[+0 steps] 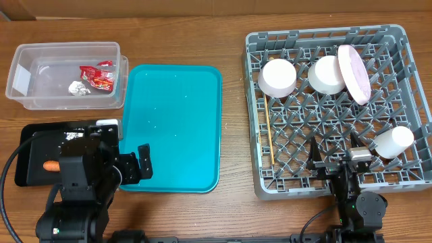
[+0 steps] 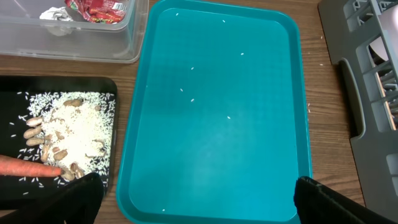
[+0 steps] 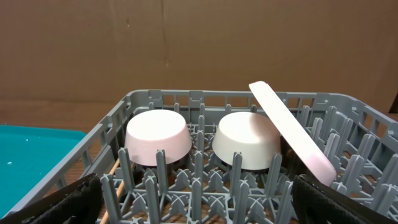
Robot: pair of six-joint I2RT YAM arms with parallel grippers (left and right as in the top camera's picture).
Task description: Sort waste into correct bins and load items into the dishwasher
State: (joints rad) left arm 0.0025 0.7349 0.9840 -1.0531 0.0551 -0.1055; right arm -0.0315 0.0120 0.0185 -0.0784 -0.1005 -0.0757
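Your left gripper (image 2: 205,208) sits lowest in the left wrist view, its two dark fingers spread wide at the frame's corners with nothing between them; it hovers over the near edge of the teal tray (image 1: 172,128), which carries only a few stray white grains. Your right gripper (image 3: 199,205) is just as widely parted and just as empty, poised at the near wall of the grey dish rack (image 1: 405,40).

Writing: the red wrapper (image 1: 96,75) has white print, but it is too small to read.

Counts in the rack:
- two white bowls, both upside down, side by side at the far end (image 1: 278,76) (image 1: 326,73);
- one pinkish plate (image 1: 354,73), standing tilted on its edge against the right-hand bowl;
- one white cup (image 1: 393,142), lying on its side near the right wall;
- wooden chopsticks (image 1: 269,131) lying lengthwise on the lattice near the left wall; you cannot tell whether one or two.

Counts of waste: the one wrapper and one foil ball (image 1: 78,88) lie together in the clear tub (image 1: 27,57); one carrot (image 1: 51,165) lies in the black tray (image 1: 34,135) beside a heap of rice and nuts (image 2: 68,134).

Everything rests on a brown wood-grain table (image 1: 229,216); the tub is at the far left, the black tray nearer you, the teal tray in the middle and the rack on the right; a brown cardboard wall (image 3: 186,43) stands behind the rack.
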